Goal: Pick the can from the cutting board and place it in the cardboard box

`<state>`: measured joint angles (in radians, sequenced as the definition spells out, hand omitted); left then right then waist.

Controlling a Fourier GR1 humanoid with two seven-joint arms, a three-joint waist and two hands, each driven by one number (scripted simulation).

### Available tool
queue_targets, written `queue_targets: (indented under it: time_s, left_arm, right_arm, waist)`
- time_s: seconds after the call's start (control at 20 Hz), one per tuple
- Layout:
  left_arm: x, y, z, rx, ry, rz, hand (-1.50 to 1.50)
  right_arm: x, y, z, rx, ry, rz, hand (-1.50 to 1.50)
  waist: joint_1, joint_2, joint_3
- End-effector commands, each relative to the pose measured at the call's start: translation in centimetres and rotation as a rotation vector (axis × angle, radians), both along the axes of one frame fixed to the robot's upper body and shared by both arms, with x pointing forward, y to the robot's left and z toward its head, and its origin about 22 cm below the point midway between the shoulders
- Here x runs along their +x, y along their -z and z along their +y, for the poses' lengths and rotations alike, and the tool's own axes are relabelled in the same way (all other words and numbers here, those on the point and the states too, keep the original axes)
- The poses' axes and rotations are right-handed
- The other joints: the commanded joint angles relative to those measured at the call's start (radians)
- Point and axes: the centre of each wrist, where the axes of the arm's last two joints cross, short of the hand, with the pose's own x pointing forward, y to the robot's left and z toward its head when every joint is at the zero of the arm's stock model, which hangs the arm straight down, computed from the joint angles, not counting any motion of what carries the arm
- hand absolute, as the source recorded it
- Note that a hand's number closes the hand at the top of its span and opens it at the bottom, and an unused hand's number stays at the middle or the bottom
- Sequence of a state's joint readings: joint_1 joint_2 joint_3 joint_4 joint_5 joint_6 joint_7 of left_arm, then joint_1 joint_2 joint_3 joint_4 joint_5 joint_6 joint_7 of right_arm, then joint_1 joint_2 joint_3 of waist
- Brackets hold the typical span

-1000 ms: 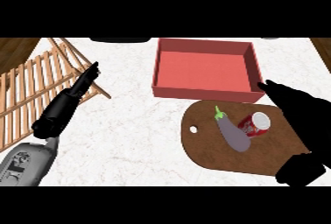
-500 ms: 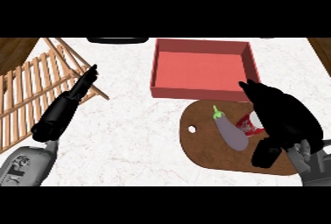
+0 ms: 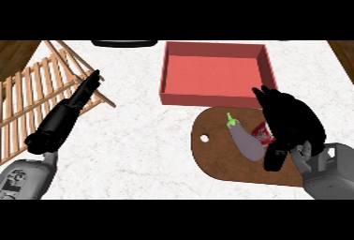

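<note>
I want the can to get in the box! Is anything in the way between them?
Nothing visible is. Only bare cutting board lies between the can and the near wall of the red box. The eggplant lies at the can's left, off that path. The right hand hides most of the can.

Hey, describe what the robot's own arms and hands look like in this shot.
Both hands are black: the left hand looks long and slim, the right hand bulkier. Each joins a light grey, rounded forearm; the left forearm carries small dark markings, the right forearm shows blocky segments near the wrist. No cables or sleeves show.
</note>
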<state>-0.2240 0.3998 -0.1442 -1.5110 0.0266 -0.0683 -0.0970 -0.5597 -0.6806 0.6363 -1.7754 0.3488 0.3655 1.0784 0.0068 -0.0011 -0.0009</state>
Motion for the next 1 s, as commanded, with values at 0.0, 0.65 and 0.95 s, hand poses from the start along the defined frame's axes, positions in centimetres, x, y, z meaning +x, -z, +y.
queue_targets:
  time_s: [0.0, 0.65, 0.95]
  left_arm:
    - [0.8, -1.3, -0.8, 0.021, -0.009, 0.003, 0.00]
    - [-0.8, -1.4, -0.8, -0.007, 0.017, -0.004, 0.00]
    - [0.0, -0.1, -0.1, -0.001, 0.009, -0.004, 0.00]
  right_arm:
    - [0.8, 0.1, 1.1, -0.092, 0.111, 0.028, -1.50]
    - [1.5, 4.9, -0.4, -0.069, 0.097, 0.067, -1.50]
    - [0.6, 6.2, -2.9, -0.110, 0.140, 0.071, -1.50]
  waist:
    - [-0.005, 0.000, 0.000]
    - [-0.002, 0.000, 0.001]
    - [-0.011, 0.000, 0.001]
